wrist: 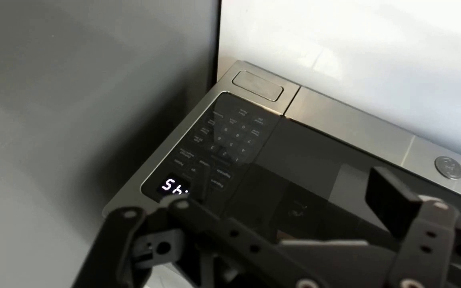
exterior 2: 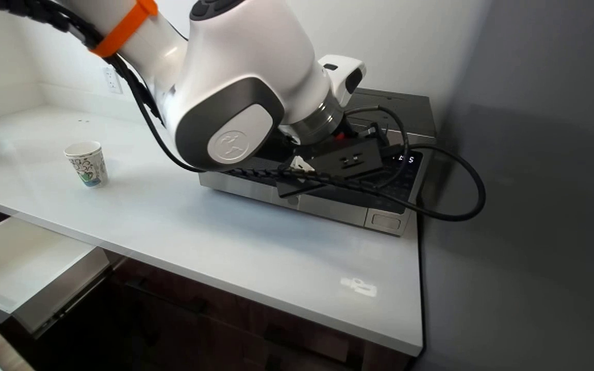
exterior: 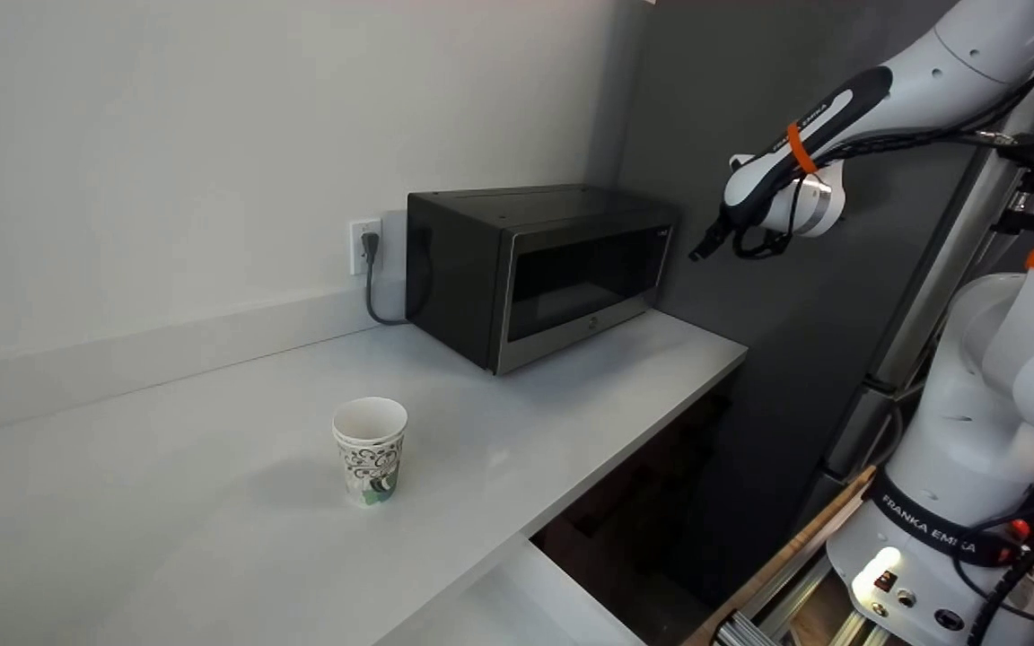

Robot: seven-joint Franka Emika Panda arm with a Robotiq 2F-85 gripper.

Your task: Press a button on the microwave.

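The dark microwave (exterior: 456, 278) stands on the white counter against the wall; it also shows in an exterior view, partly hidden behind the arm (exterior 2: 333, 207). In the wrist view its steel-framed front (wrist: 330, 108) shows upside down. Its keypad (wrist: 230, 140) with numbered buttons lies at the left, with a steel button (wrist: 258, 85) above it in the picture and a lit display (wrist: 172, 187) partly covered by a finger. My gripper (wrist: 298, 192) is open and empty, its fingers wide apart in front of the microwave's front. It also shows in an exterior view (exterior: 705, 247), apart from the microwave.
Stacked paper cups (exterior: 370, 467) stand on the counter (exterior: 445, 538). A dark grey panel (exterior 2: 524, 216) rises close beside the microwave's keypad end. A drawer (exterior 2: 23, 257) stands pulled out below the counter. A black cable (exterior 2: 475, 196) loops from the gripper in front of the microwave.
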